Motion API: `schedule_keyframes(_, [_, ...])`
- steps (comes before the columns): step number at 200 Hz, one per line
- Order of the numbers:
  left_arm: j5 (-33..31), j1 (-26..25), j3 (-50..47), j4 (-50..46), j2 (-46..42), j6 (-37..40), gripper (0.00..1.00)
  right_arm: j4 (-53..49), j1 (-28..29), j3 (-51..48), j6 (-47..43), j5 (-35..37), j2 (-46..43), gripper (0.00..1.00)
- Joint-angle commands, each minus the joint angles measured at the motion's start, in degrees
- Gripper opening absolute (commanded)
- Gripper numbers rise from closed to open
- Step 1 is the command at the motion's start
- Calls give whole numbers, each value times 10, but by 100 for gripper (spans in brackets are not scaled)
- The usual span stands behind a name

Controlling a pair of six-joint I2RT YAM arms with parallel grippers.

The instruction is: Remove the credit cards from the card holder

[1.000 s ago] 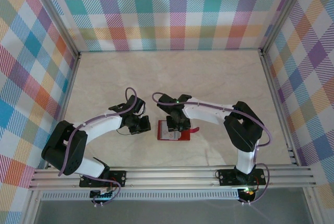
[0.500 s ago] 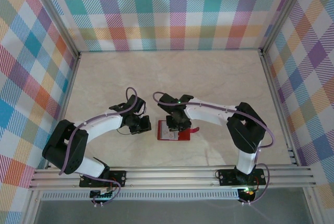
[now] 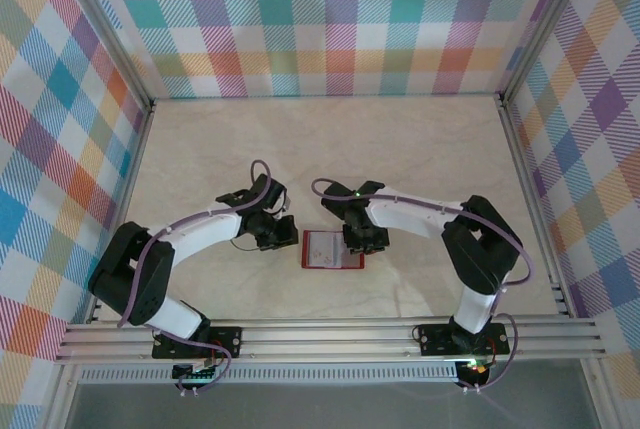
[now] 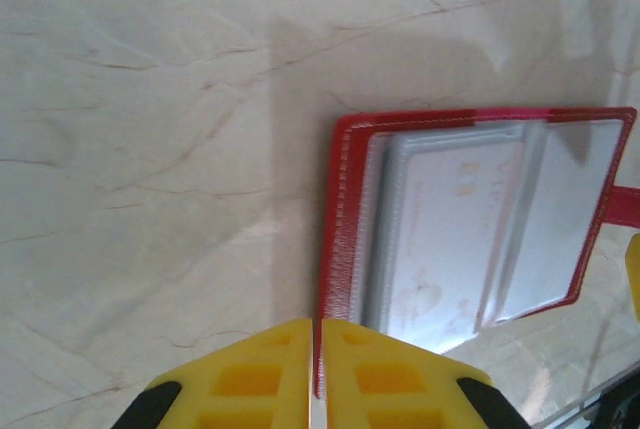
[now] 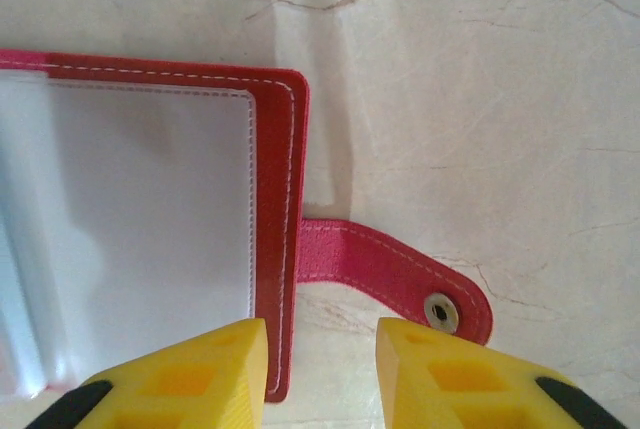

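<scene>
A robot lab booth, shown by plaid backdrop walls (image 3: 330, 19), aluminium rails (image 3: 330, 333) and marble-look tabletop (image 3: 420, 149).

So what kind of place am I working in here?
Probably a staged robot test cell, not a home: plaid-print walls box in a marble-look tabletop, with aluminium rails along its near edge.

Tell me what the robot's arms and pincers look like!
The left arm and right arm are white tubes with chunky black joints, and a thin purple cable loops along each. The left pincer and right pincer have bright yellow, blocky fingers.
</scene>
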Motion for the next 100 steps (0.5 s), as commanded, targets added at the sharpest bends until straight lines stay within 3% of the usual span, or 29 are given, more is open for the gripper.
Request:
schedule_keyframes(1, [5,-19,23,-18,10,4,12,16,1,6,-10,-31,-35,34])
schedule_keyframes(61, [30,-51,40,20,44,-19,8,213,-30,-59,10,-225,-54,25])
schedule_keyframes(100, [30,-61,43,26,71,-21,5,292,-45,-87,24,-293,-34,21])
